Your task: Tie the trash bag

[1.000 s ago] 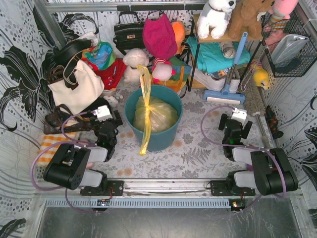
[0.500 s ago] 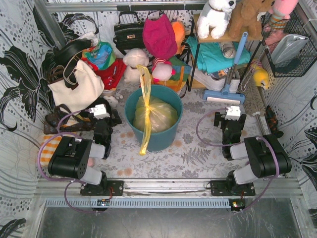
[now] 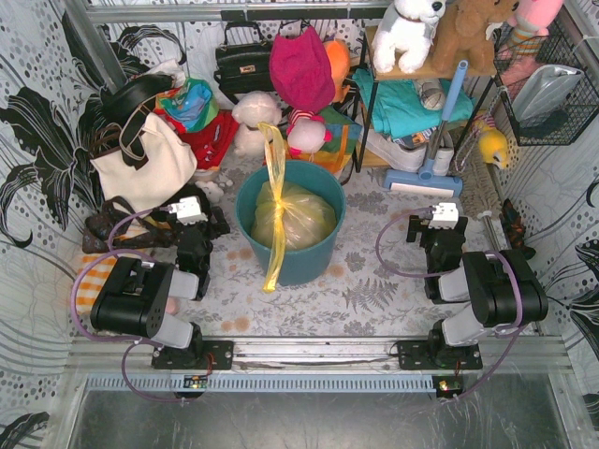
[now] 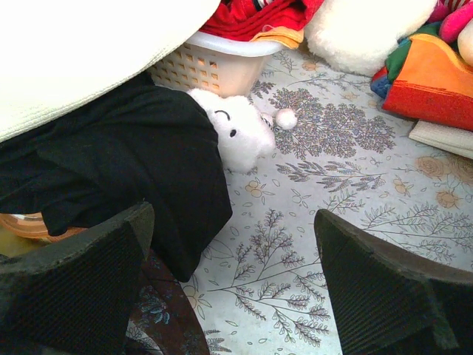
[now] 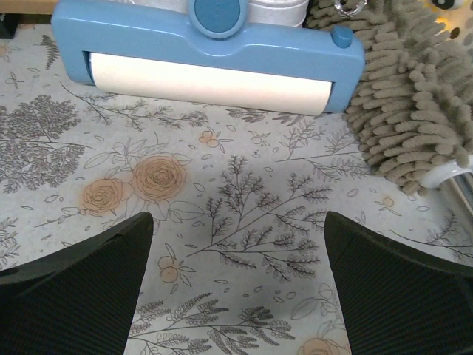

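1 trash bag (image 3: 298, 221), lower half hidden from me inside the teal bin (image 3: 316, 267). 2 claws, left claw (image 4: 233, 277) and right claw (image 5: 238, 285), both spread wide, empty.

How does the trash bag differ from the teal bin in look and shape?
The trash bag is translucent yellow and crumpled; the teal bin is opaque and smoothly round. The bag's strips pass the rim, one upward, one hanging over the bin's near wall. Both share one spot: bag inside bin.
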Robot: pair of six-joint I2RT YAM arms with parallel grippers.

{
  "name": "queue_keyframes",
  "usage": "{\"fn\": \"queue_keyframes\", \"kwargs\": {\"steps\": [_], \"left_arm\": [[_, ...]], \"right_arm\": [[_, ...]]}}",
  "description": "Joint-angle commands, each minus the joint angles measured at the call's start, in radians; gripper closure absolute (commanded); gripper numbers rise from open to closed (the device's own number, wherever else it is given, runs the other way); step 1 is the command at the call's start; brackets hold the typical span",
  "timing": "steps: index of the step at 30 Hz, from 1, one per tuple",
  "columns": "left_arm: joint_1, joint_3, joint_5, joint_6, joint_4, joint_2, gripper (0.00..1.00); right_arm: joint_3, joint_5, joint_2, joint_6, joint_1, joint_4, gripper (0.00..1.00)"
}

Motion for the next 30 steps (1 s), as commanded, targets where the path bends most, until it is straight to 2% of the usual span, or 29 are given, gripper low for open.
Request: {"fn": "queue_keyframes", "kwargs": {"steps": [1, 6, 30], "left_arm": [[0.005, -0.005, 0.006, -0.006, 0.066, -0.001, 0.02], [0.005, -0.006, 0.007, -0.006, 0.067, 0.000, 0.02], [0.005, -0.005, 0.010, -0.007, 0.062, -0.002, 0.02]], "right_arm": [[0.025, -0.038, 0.008, 0.041, -0.008, 0.009, 0.03], [0.033, 0.021, 0.015, 0.060, -0.008, 0.015, 0.03], [0.033, 0.022, 0.014, 0.059, -0.008, 0.018, 0.03]]}}
